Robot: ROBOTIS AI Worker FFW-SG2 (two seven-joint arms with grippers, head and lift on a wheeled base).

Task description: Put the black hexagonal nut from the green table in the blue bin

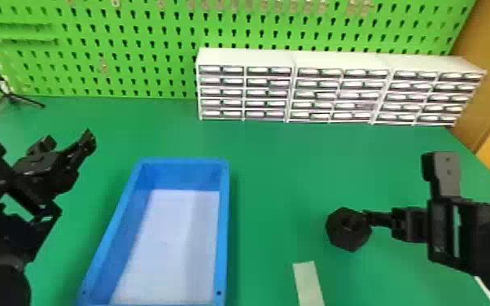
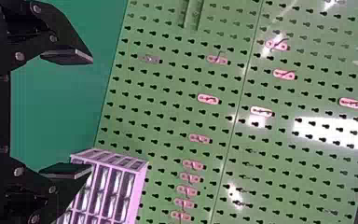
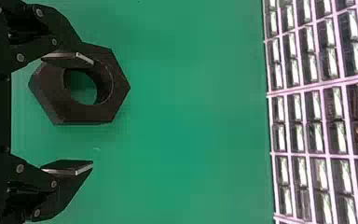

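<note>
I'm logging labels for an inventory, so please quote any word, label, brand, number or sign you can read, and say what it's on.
None: no text can be read.
White cabinets of small drawers: any marks on the fronts are too small to read.
Pale flat strip on the green table: no print can be made out.
Blue rectangular bin, black hexagonal nut: no lettering visible.

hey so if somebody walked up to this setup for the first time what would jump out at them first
Probably the bright blue bin, left of centre on the green table. Next comes the big black hexagonal nut to its right, by the open right gripper. Behind them, white drawer units line the table's back, before a green pegboard.
</note>
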